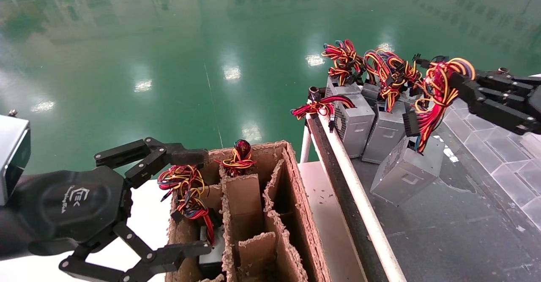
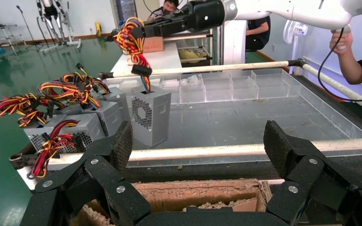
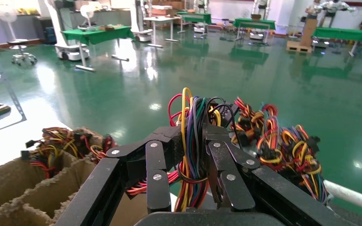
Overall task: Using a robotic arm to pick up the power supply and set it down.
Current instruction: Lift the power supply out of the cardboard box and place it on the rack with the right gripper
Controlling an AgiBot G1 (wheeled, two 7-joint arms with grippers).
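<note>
My right gripper (image 1: 454,79) is shut on the red, yellow and orange wire bundle (image 3: 191,155) of a grey power supply (image 1: 405,170). The box hangs tilted from its wires, with its lower corner near the dark tray floor (image 1: 444,231). The left wrist view shows the same power supply (image 2: 151,115) with its vent side showing, under the white robotic arm (image 2: 283,9). My left gripper (image 1: 198,201) stands open above the near end of the brown cardboard box (image 1: 296,197), with nothing between its fingers (image 2: 122,143).
Several more power supplies (image 1: 359,121) stand packed in the tray's far left corner, wires up. A white rail (image 1: 359,197) separates tray and cardboard box. The box's divided cells hold two wire bundles (image 1: 186,189). A person (image 2: 358,61) stands beside the tray.
</note>
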